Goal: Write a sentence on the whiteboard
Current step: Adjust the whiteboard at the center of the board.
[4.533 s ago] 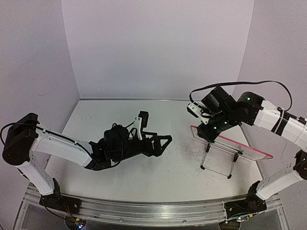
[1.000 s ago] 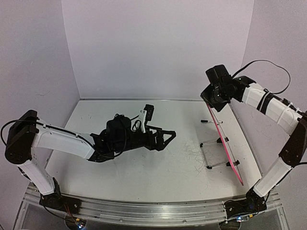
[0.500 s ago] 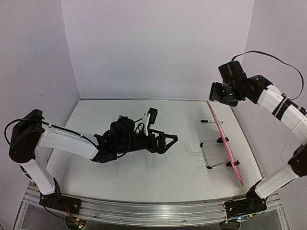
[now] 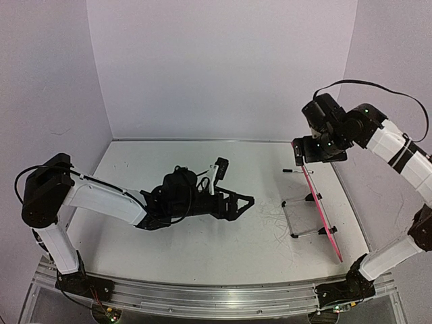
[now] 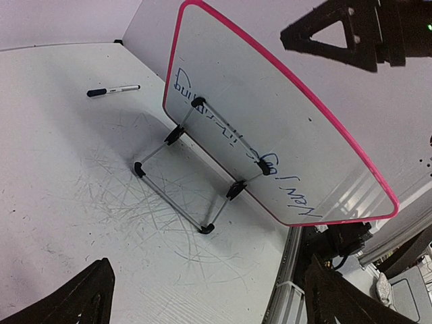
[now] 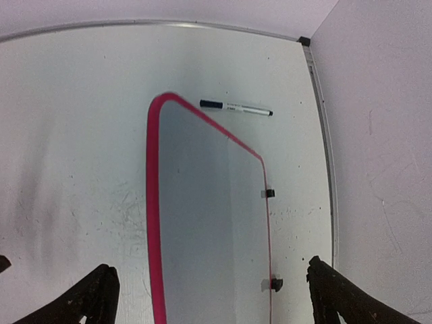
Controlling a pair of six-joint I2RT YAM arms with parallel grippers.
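Whiteboard stands at right of the top view, and I see left gripper and right gripper spread wide, both empty.

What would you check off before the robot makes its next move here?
1. Whiteboard standing on its wire stand: ok.
2. Sentence on the board: ok, blue writing shows, but I cannot read all of it.
3. Marker out of both grippers: ok, it lies on the table beyond the board.
4. Right gripper open: ok, above the board's top edge.
5. Right gripper clear of the board: cannot tell.
6. Left gripper open and apart from the board: ok.
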